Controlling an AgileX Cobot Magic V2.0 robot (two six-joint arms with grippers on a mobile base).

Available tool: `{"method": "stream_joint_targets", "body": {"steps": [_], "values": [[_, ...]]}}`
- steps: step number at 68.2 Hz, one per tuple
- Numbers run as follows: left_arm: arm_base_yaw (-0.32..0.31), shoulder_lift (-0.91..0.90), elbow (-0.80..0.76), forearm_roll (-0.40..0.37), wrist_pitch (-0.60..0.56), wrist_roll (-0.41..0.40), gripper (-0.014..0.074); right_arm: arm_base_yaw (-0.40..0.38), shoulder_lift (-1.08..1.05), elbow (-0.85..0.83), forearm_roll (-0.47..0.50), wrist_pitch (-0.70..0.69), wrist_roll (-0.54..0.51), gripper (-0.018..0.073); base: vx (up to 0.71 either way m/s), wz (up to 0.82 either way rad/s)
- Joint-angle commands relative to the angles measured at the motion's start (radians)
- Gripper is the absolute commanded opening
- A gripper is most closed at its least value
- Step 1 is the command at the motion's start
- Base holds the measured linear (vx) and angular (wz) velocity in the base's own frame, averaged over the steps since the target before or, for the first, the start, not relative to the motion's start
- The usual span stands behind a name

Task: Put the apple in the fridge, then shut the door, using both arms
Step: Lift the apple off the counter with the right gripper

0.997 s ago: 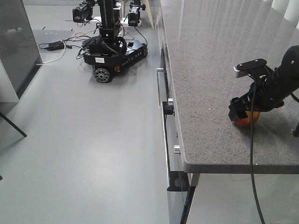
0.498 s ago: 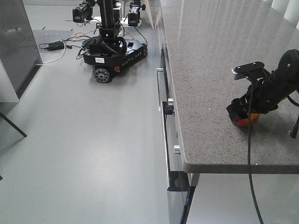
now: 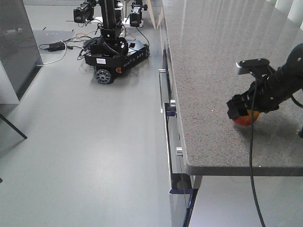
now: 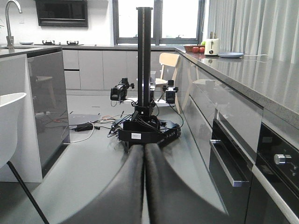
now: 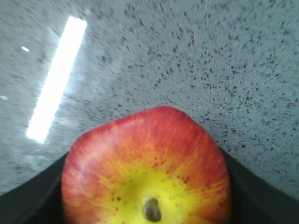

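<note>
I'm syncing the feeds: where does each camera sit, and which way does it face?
Front: high up, looking down over floor and countertop; right gripper shut on the apple.
Left wrist: low, facing level at a wheeled robot base; shut left gripper at bottom.
Right wrist: straight down on the apple; fingers flank it.
Shared: apple and countertop, front and right wrist.

Pretty standard modern kitchen, tbh. A pale grey glossy floor fills the left of the front view. A speckled grey stone countertop runs up the right, with steel handles below its edge. The left wrist view has bright windows at the back, sheer curtains upper right, white cabinets mid-left, a tap upper left and a white chair at the left edge.
</note>
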Motion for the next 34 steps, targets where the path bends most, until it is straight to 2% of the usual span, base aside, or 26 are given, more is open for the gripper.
{"method": "stream_joint_targets", "body": {"steps": [1, 13, 34], "values": [[-0.003, -0.014, 0.029, 0.000, -0.077, -0.009, -0.0006, -0.005, -0.119, -0.007, 0.069, -0.023, -0.014, 0.0134, 0.00, 0.00], [-0.003, -0.014, 0.029, 0.000, -0.077, -0.009, -0.0006, -0.005, -0.266, 0.122, 0.194, -0.054, -0.113, 0.0134, 0.00, 0.00], [-0.003, -0.014, 0.029, 0.000, -0.077, -0.009, -0.0006, -0.005, -0.608, 0.416, 0.502, -0.014, -0.343, 0.0134, 0.00, 0.00]]}}
